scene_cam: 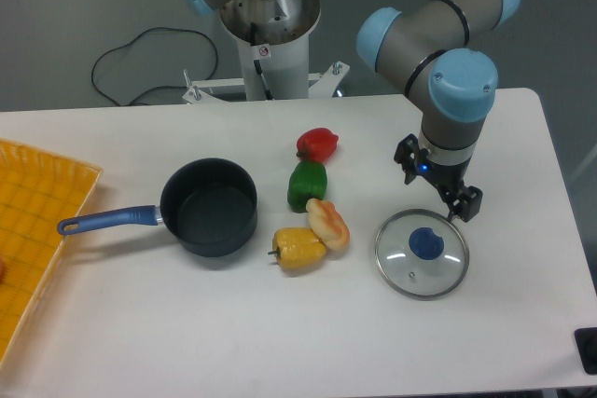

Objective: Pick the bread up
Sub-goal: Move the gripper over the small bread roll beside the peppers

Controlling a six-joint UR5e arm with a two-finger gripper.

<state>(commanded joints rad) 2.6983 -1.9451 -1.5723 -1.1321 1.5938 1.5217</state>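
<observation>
Your risk is crowding: the bread (328, 224) lies mid-worktop touching the yellow pepper (298, 249) on its near left, with the green pepper (307, 185) just beyond. A wide grab takes both. The gripper (438, 184) hovers right, above the glass lid (422, 253); the fingers are parted.
</observation>
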